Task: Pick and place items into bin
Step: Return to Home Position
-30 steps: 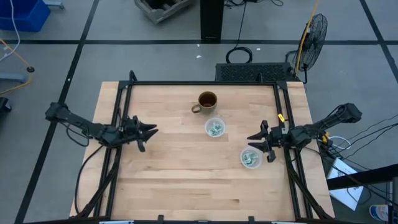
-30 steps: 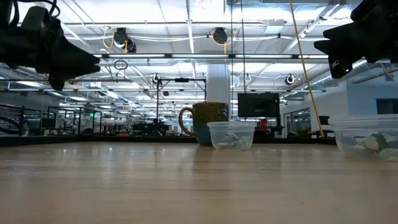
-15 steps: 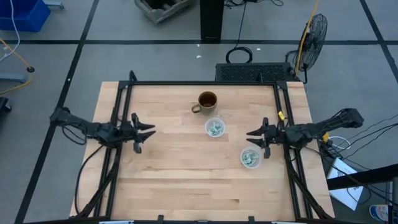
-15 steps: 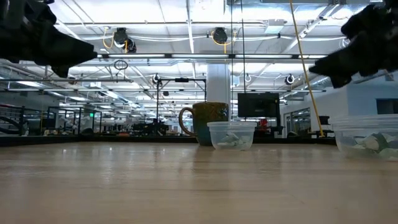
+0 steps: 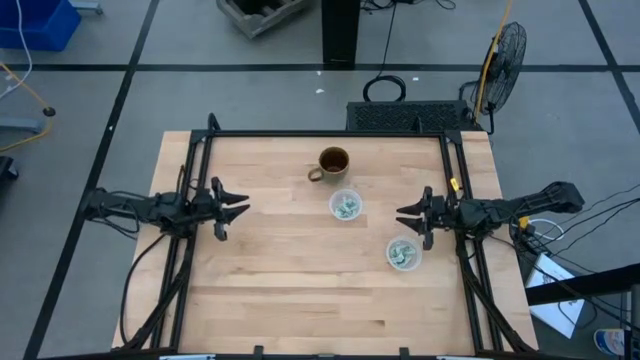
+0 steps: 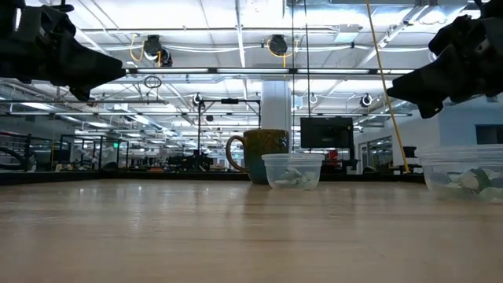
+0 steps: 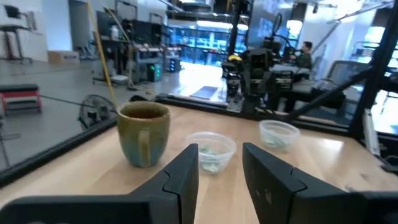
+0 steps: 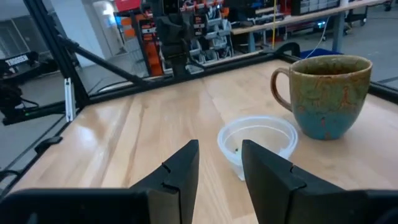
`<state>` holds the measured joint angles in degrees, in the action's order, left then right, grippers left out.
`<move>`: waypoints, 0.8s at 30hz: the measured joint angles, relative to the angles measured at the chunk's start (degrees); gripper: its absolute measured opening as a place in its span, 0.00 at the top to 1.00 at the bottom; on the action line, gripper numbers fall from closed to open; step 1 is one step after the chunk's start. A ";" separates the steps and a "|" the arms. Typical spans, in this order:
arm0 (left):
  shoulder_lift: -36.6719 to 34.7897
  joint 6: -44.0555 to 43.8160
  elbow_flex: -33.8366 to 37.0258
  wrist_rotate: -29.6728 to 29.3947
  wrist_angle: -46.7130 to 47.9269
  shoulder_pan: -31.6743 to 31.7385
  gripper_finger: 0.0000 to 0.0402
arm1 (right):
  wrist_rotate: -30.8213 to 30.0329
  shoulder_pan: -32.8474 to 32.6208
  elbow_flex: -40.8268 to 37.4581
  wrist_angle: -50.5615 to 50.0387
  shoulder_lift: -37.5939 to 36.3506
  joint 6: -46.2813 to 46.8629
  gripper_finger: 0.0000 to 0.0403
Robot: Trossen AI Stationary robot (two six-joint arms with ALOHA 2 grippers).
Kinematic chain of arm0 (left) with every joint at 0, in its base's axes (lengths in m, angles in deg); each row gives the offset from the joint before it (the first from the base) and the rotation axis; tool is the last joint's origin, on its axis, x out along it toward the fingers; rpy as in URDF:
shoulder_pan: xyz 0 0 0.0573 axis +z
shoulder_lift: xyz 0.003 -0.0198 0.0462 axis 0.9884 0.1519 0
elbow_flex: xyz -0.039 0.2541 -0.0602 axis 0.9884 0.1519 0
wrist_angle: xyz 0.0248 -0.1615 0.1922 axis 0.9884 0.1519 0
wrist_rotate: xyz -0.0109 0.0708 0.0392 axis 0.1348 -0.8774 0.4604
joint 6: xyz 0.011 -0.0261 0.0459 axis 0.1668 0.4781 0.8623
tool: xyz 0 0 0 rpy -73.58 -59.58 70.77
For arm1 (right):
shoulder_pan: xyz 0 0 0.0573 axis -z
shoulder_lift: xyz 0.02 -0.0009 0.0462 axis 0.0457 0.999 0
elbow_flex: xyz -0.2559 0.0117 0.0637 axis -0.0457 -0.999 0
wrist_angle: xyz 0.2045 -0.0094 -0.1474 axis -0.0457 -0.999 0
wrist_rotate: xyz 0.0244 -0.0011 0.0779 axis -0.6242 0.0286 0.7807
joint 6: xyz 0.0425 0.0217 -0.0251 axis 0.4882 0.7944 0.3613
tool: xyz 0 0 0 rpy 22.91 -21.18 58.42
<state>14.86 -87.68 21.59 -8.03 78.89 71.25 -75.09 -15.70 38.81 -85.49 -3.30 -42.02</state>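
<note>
The items are tiny pale green-and-white bits lying inside two clear cups, one cup (image 5: 346, 206) (image 6: 292, 170) near the brown mug (image 5: 333, 163) (image 6: 263, 153), the other cup (image 5: 403, 254) (image 6: 464, 177) closer to the table's right near side. Both cups and the mug stand on their bases. My left gripper (image 5: 243, 207) (image 7: 221, 155) hovers open over the table's left part, pointing right. My right gripper (image 5: 402, 215) (image 8: 219, 152) hovers open just beyond the near cup's far side, pointing left at the mug-side cup (image 8: 258, 143).
A black frame rail (image 5: 320, 134) runs along the table's far edge, and rails run down both sides. Bare wood (image 5: 290, 290) stretches across the near half. A fan (image 5: 505, 50) and a blue bin (image 5: 35, 22) stand on the floor beyond the table.
My right gripper has come down and shifted slightly toward the far edge, off the near cup. My left gripper has levelled out, staying nearly in place. Both arms now lie flatter. The cups and mug have not moved.
</note>
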 joint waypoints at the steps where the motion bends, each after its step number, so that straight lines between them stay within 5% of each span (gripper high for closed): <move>1: 0.11 -0.27 0.00 0.98 0.12 0.42 0.68 | -0.01 -0.01 -0.53 -0.12 0.04 0.50 0.72; 24: 1.32 -1.39 -0.01 2.72 0.26 1.48 0.68 | 2.65 -0.04 -2.14 0.66 0.53 -4.25 0.72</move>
<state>16.17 -89.07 21.58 -5.31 79.14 72.73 -72.43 -15.75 36.67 -84.84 -2.77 -46.28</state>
